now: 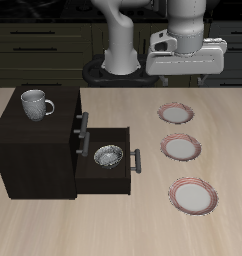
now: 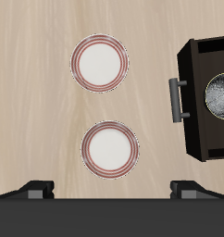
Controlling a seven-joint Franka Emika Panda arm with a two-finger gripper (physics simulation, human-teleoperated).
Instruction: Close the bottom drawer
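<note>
The gripper [image 1: 185, 68] hangs high above the table, over its back part, with nothing between its fingers; in the wrist view the two dark fingertips [image 2: 35, 188] show wide apart at the frame's edge, so the pincer is spread and empty. Directly beneath it lie small white plates with red rims: one [image 1: 177, 114] farthest back, a second [image 1: 181, 148] in the middle, and a third [image 1: 193, 195] nearest the table's front edge, all in a row and apart from one another. Off to the side of that row, and well below the gripper, stands the dark wooden cabinet [image 1: 33, 150]. Its bottom drawer [image 1: 111, 175] is pulled out toward the plates, its flat front carrying a grey bar handle [image 1: 138, 160] that faces the middle plate with a gap of bare table between. Inside the open drawer sits a metal bowl [image 1: 110, 156]. The upper drawer [image 1: 78, 128] is pushed in, its own handle [image 1: 84, 125] close against the cabinet front. On the cabinet's top stands a grey mug [image 1: 34, 103]. The gripper touches none of these things.
</note>
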